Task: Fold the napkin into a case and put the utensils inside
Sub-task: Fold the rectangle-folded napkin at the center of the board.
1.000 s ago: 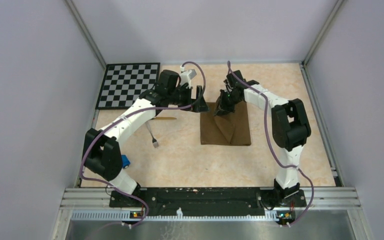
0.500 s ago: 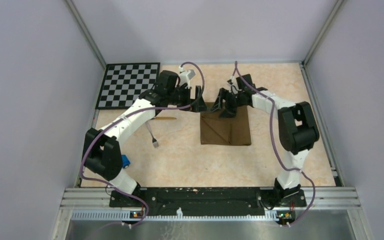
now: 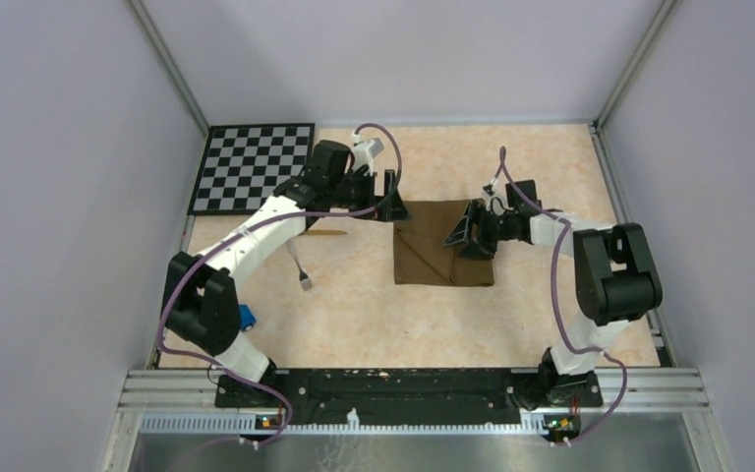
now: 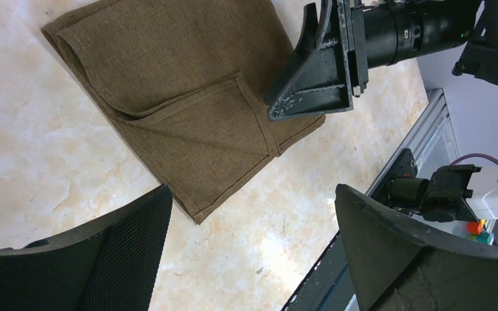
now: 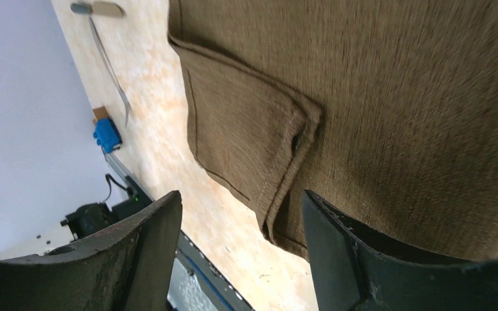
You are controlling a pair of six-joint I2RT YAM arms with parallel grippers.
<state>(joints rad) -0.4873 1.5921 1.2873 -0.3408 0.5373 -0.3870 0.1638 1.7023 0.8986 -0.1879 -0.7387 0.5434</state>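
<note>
The dark brown napkin (image 3: 433,258) lies flat on the table, folded into a squarish rectangle with a diagonal flap on its left; no narrow case shows. In the left wrist view the napkin (image 4: 181,91) shows layered hems. My right gripper (image 3: 467,236) hangs open low over its right part, holding nothing; the right wrist view has the napkin (image 5: 395,97) just beyond the right gripper (image 5: 240,253). My left gripper (image 3: 393,202) is open at the cloth's far left corner, and the left gripper (image 4: 253,249) is empty. The utensils lie left: a gold blade (image 3: 329,233) and a grey fork (image 3: 301,267).
A black-and-white checkerboard (image 3: 256,167) lies at the far left. A small blue toy car (image 3: 247,317) sits by the left arm's base. Grey walls close the table on three sides, and a metal rail (image 3: 413,379) runs along the near edge.
My right gripper opened and let go of the raised cloth, then swung right and nearer. The lifted fold now lies flat on the napkin. The left arm stayed put.
</note>
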